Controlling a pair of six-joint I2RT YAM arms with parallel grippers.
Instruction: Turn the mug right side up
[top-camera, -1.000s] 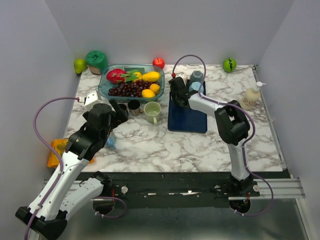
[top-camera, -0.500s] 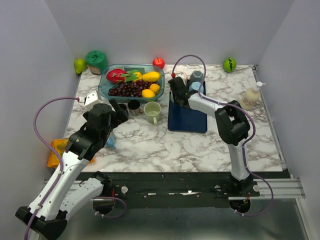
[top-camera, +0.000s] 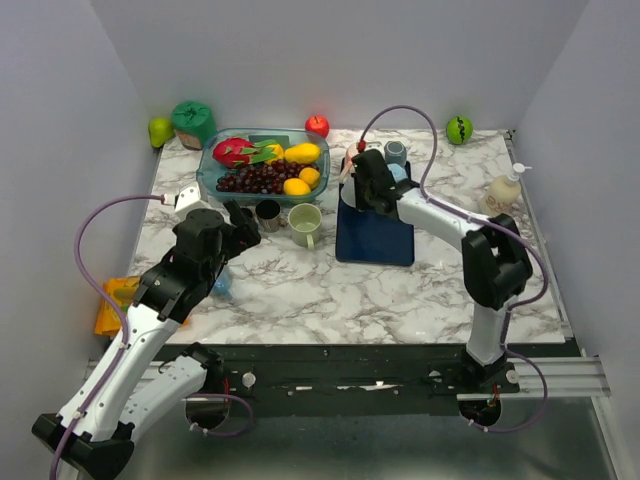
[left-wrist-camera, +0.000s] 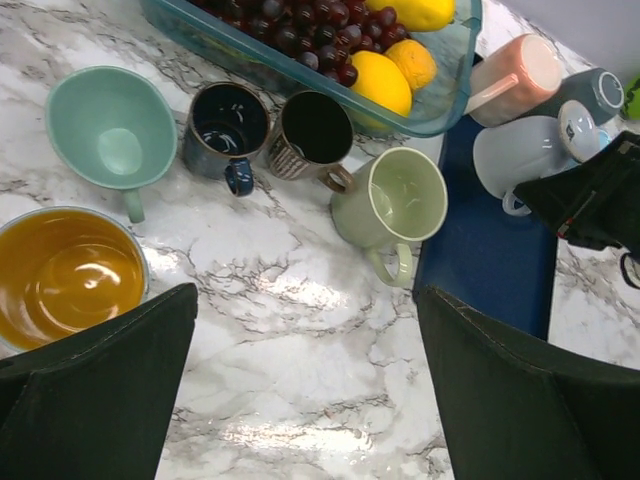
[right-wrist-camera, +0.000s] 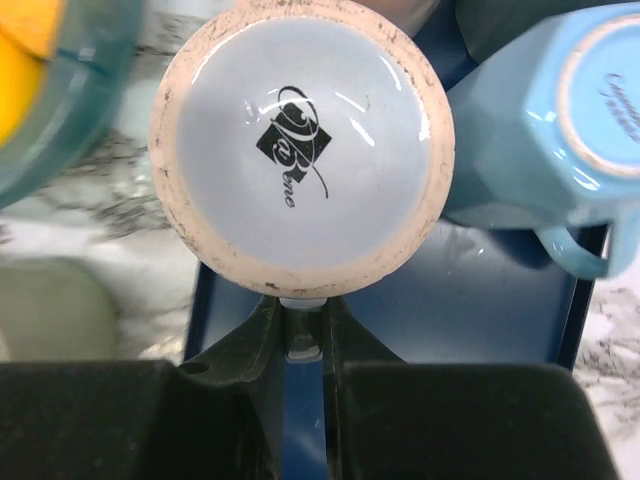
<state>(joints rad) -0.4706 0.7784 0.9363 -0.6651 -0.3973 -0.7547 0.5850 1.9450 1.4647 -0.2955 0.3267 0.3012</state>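
The mug (right-wrist-camera: 300, 150) is pale blue-white with a cream foot ring, and its printed base faces the right wrist camera. It hangs over the blue mat (right-wrist-camera: 450, 310). My right gripper (right-wrist-camera: 303, 325) is shut on the mug's handle, a narrow strip pinched between the fingers just under the base. In the left wrist view the mug (left-wrist-camera: 520, 155) shows beside the black right gripper (left-wrist-camera: 590, 200). My left gripper (left-wrist-camera: 310, 380) is open over bare marble, holding nothing. From above, the right gripper (top-camera: 368, 185) sits at the mat's far edge and the left gripper (top-camera: 240, 220) at the left.
A light blue mug (right-wrist-camera: 540, 140), a pink mug (left-wrist-camera: 520, 75) and a dark teal mug (left-wrist-camera: 590, 95) crowd the mat's far end. Upright green (top-camera: 305, 220), striped (left-wrist-camera: 315, 135), navy (left-wrist-camera: 225, 125) and teal (left-wrist-camera: 110, 125) mugs line up near the fruit dish (top-camera: 262, 165). A soap bottle (top-camera: 500, 195) stands right.
The right gripper's jaws have closed from half open onto the mug's handle. The right arm's elbow has swung out to the right. The left arm has barely moved.
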